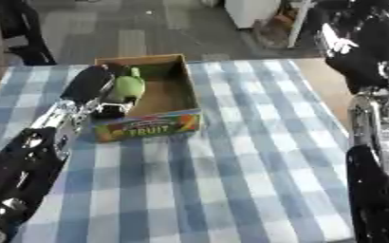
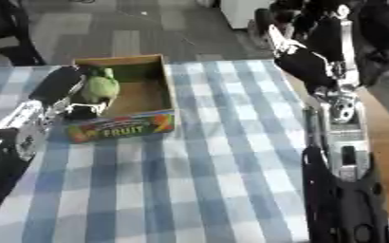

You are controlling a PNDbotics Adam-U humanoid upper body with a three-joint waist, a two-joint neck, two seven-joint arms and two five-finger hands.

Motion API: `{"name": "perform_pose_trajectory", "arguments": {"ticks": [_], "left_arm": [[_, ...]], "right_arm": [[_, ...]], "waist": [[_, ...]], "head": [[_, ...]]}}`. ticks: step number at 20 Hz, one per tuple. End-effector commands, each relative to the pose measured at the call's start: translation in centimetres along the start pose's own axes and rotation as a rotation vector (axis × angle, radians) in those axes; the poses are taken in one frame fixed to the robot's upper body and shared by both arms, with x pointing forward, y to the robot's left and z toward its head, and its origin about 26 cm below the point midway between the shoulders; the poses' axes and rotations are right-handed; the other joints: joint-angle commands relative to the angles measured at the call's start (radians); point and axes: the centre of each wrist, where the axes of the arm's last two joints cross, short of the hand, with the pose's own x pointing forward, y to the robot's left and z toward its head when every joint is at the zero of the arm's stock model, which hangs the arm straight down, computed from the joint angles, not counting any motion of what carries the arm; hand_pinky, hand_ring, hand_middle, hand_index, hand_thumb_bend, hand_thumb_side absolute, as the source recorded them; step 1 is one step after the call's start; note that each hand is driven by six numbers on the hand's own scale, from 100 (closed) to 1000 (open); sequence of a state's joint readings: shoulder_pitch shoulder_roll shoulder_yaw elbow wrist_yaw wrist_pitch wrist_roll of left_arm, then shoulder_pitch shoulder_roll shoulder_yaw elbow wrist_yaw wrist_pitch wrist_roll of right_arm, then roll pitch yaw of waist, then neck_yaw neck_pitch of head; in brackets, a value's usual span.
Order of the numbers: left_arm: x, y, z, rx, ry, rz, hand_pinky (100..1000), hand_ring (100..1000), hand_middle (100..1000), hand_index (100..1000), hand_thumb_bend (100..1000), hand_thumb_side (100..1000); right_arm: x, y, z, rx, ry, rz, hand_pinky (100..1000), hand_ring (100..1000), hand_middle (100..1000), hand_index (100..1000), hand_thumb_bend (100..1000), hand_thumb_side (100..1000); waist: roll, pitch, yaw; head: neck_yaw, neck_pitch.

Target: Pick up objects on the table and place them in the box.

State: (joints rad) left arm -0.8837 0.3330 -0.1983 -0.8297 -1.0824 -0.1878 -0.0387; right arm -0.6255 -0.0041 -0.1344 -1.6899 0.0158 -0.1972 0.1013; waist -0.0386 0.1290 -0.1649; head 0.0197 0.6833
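The black left hand (image 1: 106,97) has its fingers curled round a rounded pale-green object, perhaps a plush or plastic fruit (image 1: 130,85). The object sits between the dark fingers, over the left part of the open brown cardboard box with the colourful "FRUIT" front panel (image 1: 169,124). It looks light and smooth, possibly slippery, so a grip round its widest middle seems safest. On the blue-and-white checked tablecloth (image 1: 231,166) nothing else shows. The right hand (image 2: 301,59) hangs well away at upper right; its fingers are apart.
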Motion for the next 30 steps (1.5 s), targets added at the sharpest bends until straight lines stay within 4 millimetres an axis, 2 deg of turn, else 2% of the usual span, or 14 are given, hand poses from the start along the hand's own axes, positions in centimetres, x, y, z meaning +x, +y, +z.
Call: {"name": "perform_pose_trajectory", "arguments": {"ticks": [1,2,5,9,10,13,16,20,26,30], "left_arm": [[-0.6,1.6,-0.1,-0.107,-0.008,0.006,814,858,875,909,267,644],[-0.6,2.1,-0.1,-0.131,-0.010,0.011,826,869,891,916,276,666],[-0.8,3.8,0.2,-0.151,-0.032,0.044,834,877,901,920,226,678],[-0.3,7.5,1.2,-0.060,-0.091,0.102,824,861,885,904,118,461],[-0.2,8.6,1.7,-0.018,-0.104,0.121,805,839,861,883,100,365],[0.1,11.7,3.8,0.155,-0.136,0.218,753,768,777,838,100,269],[0.5,13.7,6.4,0.338,-0.169,0.377,687,673,679,801,100,310],[1.4,14.7,10.1,0.496,-0.252,0.633,643,626,628,784,100,409],[2.2,14.2,14.5,0.603,-0.329,0.877,616,603,606,778,100,473],[2.4,13.4,15.9,0.607,-0.325,0.944,614,604,609,784,100,470]], "right_arm": [[0.6,-0.1,-0.7,0.006,-0.030,0.002,563,609,539,708,416,100],[0.6,-0.1,-0.7,0.006,-0.030,0.003,563,609,539,708,416,100],[0.6,-0.3,-0.7,0.002,-0.029,0.008,563,609,539,708,416,100],[0.6,-0.5,-0.5,-0.004,-0.025,0.015,563,610,539,708,416,100],[0.6,-0.6,-0.5,-0.006,-0.023,0.018,563,610,539,708,416,100],[0.5,-0.9,-0.4,-0.011,-0.018,0.027,563,610,539,708,416,100],[0.5,-1.1,-0.3,-0.016,-0.014,0.034,563,610,539,708,417,100],[0.5,-1.4,-0.1,-0.021,-0.009,0.042,563,611,539,708,416,100],[0.5,-1.6,-0.2,-0.021,-0.012,0.050,563,611,538,708,416,100],[0.4,-1.7,0.0,-0.024,-0.004,0.052,563,610,538,708,416,100]], "waist": [[0.001,-0.015,0.002],[0.001,-0.015,0.004],[0.001,-0.017,0.009],[0.003,-0.020,0.019],[0.003,-0.021,0.023],[0.005,-0.024,0.037],[0.007,-0.026,0.047],[0.010,-0.030,0.065],[0.010,-0.027,0.087],[0.011,-0.026,0.096]], "head": [[-0.001,-0.009],[-0.002,-0.009],[-0.006,-0.005],[-0.015,0.005],[-0.018,0.007],[-0.022,0.013],[-0.026,0.020],[-0.028,0.031],[0.004,0.036],[0.031,0.069]]}}
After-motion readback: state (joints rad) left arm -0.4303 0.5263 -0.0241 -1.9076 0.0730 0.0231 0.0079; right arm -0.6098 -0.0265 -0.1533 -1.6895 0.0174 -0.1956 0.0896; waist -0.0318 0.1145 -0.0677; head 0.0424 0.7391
